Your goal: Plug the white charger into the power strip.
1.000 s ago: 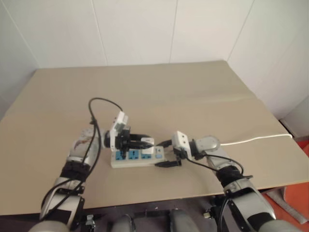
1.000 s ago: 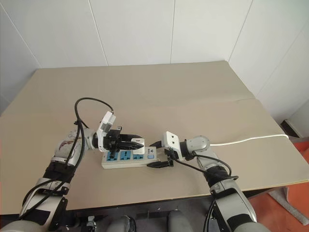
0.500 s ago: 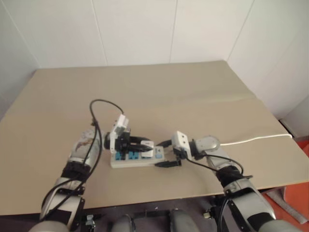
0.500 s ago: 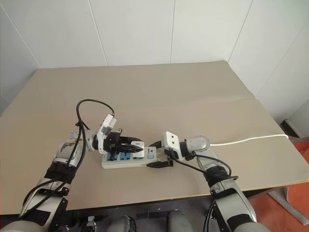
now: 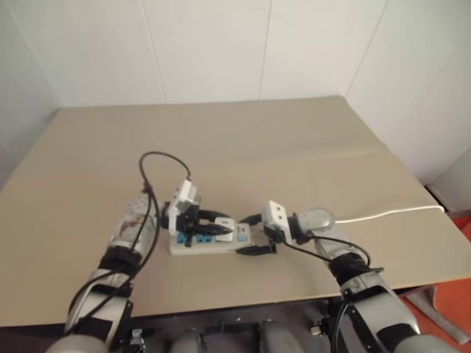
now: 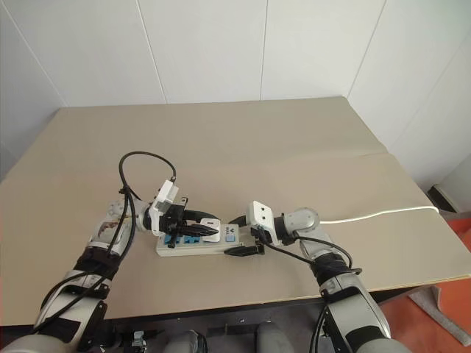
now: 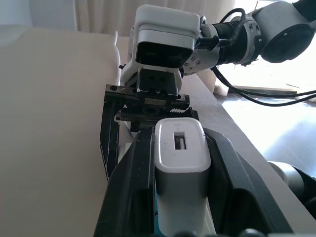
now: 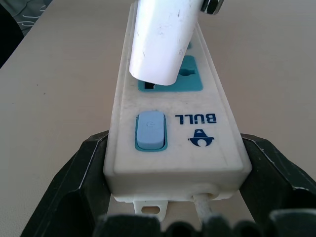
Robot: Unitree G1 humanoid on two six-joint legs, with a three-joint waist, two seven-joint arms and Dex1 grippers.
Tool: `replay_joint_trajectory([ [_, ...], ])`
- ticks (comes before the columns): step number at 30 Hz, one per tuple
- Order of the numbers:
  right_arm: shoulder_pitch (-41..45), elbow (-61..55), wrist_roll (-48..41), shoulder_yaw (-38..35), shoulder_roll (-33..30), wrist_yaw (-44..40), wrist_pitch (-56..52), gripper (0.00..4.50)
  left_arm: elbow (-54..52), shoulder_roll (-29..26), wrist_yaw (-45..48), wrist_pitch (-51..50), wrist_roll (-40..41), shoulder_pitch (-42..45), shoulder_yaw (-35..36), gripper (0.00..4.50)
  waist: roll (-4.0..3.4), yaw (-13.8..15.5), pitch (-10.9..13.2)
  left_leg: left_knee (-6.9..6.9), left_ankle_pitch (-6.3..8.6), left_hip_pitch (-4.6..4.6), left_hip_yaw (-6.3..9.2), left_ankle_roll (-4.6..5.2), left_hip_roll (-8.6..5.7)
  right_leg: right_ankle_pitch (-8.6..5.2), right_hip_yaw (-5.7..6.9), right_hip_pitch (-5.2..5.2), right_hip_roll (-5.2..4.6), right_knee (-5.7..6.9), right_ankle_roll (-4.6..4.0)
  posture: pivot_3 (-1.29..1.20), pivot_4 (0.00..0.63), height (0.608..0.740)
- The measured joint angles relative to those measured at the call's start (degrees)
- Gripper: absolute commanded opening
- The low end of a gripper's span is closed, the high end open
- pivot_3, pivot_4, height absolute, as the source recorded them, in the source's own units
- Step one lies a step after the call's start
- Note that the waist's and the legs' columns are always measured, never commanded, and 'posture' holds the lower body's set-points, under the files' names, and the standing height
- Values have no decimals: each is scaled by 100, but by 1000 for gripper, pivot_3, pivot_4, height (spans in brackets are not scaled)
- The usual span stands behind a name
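Left gripper: lower left of centre, jaws clamped on the charger.
Charger: tilted over the strip's socket nearest the switch.
Strip: flat on the table, frame centre.
Right gripper: jaws clasping the strip's switch end.

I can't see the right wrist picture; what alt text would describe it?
A white charger is tilted over the blue socket next to the switch of a white power strip. Two black fingers flank the strip's switch end, where its cord comes out, on a tan table.
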State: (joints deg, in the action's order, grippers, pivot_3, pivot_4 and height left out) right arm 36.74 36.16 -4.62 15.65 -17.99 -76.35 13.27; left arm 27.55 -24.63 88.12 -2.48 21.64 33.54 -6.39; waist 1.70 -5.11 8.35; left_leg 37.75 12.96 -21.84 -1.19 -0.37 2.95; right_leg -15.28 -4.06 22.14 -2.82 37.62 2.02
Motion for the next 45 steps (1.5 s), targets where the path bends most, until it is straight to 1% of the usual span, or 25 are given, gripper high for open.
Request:
replay_joint_trajectory([
  [5, -45, 37, 50, 0, 5, 59, 146, 3424, -266, 66, -382, 232, 24, -468, 101, 1029, 3, 24, -45, -4, 1, 10, -2, 0, 2, -1, -4, -4, 2, 1, -2, 0, 150, 740],
  [10, -70, 51, 87, -1, 19, 93, 242, 3424, -238, 41, -414, 476, 5, -506, 42, 1029, -2, 26, -61, -9, 1, 18, -2, 0, 3, -3, -4, -8, 4, 0, -5, 0, 150, 740],
  [13, -85, 81, 105, -1, 28, 125, 265, 3424, -110, 41, -414, 767, -8, -504, -25, 1029, -6, 35, -73, -14, 1, 40, -3, 0, 2, -4, -6, -27, 4, -2, -7, 0, 150, 740],
  [15, -105, 113, 109, -1, 34, 152, 269, 3424, 43, 42, -415, 1126, -59, -481, -106, 1029, -5, 61, -74, -36, 1, 81, -3, 0, 1, -10, -6, -69, 4, -19, -7, 0, 150, 740],
  [17, -114, 150, 124, -1, 51, 163, 266, 3424, 171, 70, -419, 1306, -90, -456, -149, 1029, -7, 109, -76, -80, 1, 139, 1, 0, -1, -25, -18, -115, 13, -62, 13, 0, 150, 740],
  [19, -121, 151, 120, -2, 56, 165, 251, 3424, 258, 135, -419, 1304, -78, -440, -122, 1029, -9, 123, -77, -86, 1, 153, 5, 0, 0, -33, -18, -125, 15, -62, 6, 0, 150, 740],
  [28, -123, 155, 119, -7, 36, 178, 229, 3424, 367, 157, -417, 1253, -65, -361, -132, 1029, -11, 138, -78, -88, 1, 154, 20, -1, -1, -33, -17, -126, 20, -61, 6, 0, 150, 740],
  [30, -123, 155, 119, -7, 33, 178, 229, 3424, 367, 157, -417, 1252, -65, -362, -131, 1764, -11, 138, -78, -88, 1, 154, 21, -1, -1, -33, -17, -126, 20, -61, 6, 0, 150, 740],
  [31, -118, 154, 129, -5, 32, 178, 232, 3424, 427, 129, -438, 1244, -106, -362, -128, 1996, -11, 138, -78, -88, 1, 154, 21, -1, 0, -33, -17, -126, 20, -61, 5, 0, 150, 740],
  [33, -132, 143, 115, -5, 53, 173, 247, 3424, 570, 87, -509, 1262, -144, -402, -96, 2630, -12, 111, -78, -96, 1, 145, 22, -1, 0, -36, -22, -111, 24, -61, 1, 0, 150, 740],
  [34, -132, 137, 115, 3, 60, 165, 248, 3424, 573, 72, -543, 1270, -170, -395, -92, 2988, -12, 107, -78, -103, 1, 149, 22, -1, 0, -40, -23, -112, 24, -61, -5, 0, 150, 740],
  [38, -139, 104, 114, 34, 75, 146, 276, 3424, 587, -22, -656, 1418, -306, -378, -57, 4188, -12, 95, -78, -139, 2, 160, 21, 0, 0, -50, -26, -109, 27, -62, -17, 0, 150, 740],
  [40, -139, 93, 113, 53, 75, 142, 302, 3424, 606, -81, -663, 1422, -339, -376, -25, 4485, -12, 94, -79, -150, 2, 163, 21, 0, 0, -55, -26, -108, 29, -62, -21, 0, 150, 740],
  [45, -119, 90, 113, 80, 85, 98, 371, 3424, 381, -304, -427, 1299, -332, -435, -3, 4485, -13, 80, -78, -171, 2, 159, 19, 0, 1, -63, -27, -94, 30, -64, -26, 0, 150, 740],
])
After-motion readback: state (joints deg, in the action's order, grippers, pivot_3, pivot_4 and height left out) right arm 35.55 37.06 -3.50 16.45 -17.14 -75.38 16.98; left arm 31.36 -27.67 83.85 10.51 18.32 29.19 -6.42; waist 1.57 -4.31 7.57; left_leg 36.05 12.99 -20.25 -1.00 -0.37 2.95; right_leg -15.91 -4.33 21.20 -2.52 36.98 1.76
